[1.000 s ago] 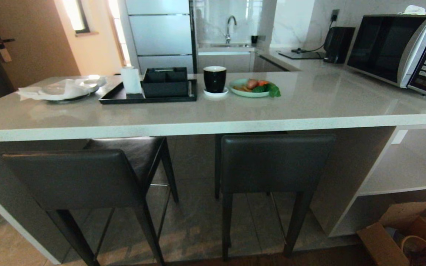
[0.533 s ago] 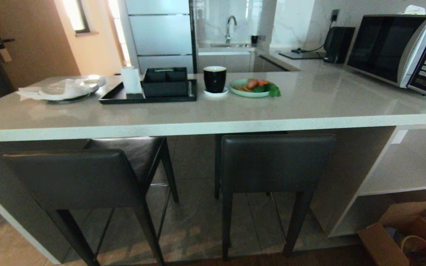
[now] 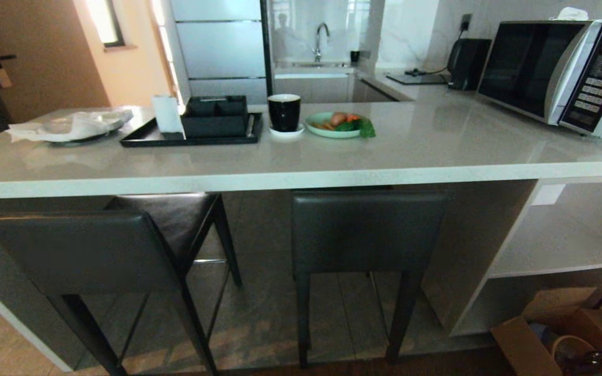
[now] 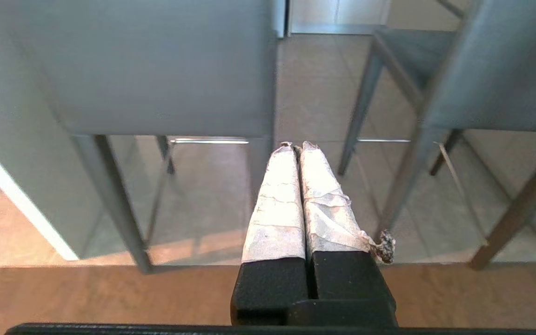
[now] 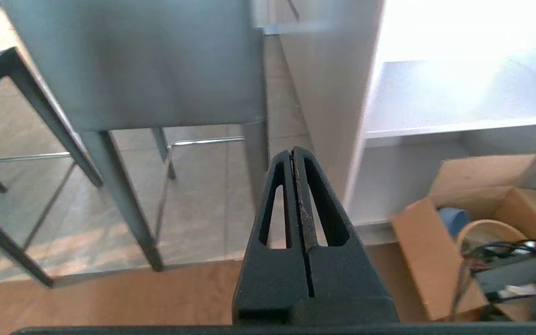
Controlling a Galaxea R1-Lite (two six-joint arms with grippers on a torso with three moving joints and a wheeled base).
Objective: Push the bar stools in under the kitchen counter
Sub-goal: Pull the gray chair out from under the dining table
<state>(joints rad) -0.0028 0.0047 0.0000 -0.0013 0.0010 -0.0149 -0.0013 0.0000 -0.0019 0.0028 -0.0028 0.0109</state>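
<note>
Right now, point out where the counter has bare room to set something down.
Bare: the kitchen counter from the green plate to the microwave, and its whole front strip. Crowded: the back left, with black tray, black cup and wrapped plate.

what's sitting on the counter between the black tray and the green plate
A black cup on a white saucer, seen in the head view, between the tray and plate.
</note>
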